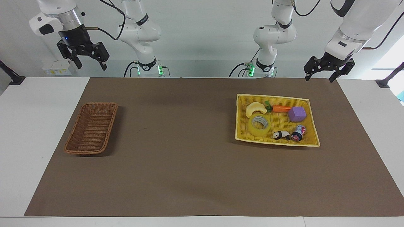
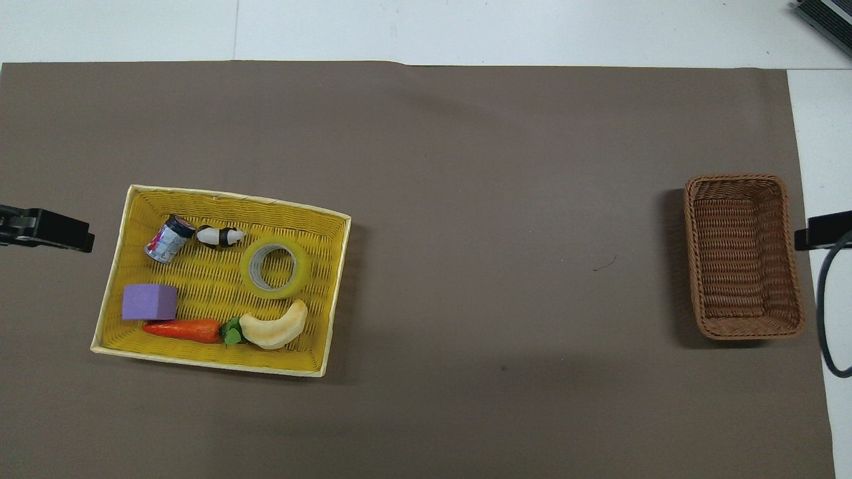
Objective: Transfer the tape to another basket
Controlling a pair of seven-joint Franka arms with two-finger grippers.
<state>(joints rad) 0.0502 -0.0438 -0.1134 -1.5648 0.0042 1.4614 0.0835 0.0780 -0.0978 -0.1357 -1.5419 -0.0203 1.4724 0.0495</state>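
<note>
Waiting to begin: both arms hang raised at the robots' edge of the counter, the left claw and right claw each spread wide and empty. The tape lies flat in the yellow tray, at about 12 o'clock from the banana toy in the overhead view, seemingly just apart from it. The brown basket sits empty toward the right arm's end. Next, probably, the left claw descends over the roll's rim.

Both arms are glossy white with rounded joints and black bands. Black cables trail along them. The left gripper and right gripper are black.
</note>
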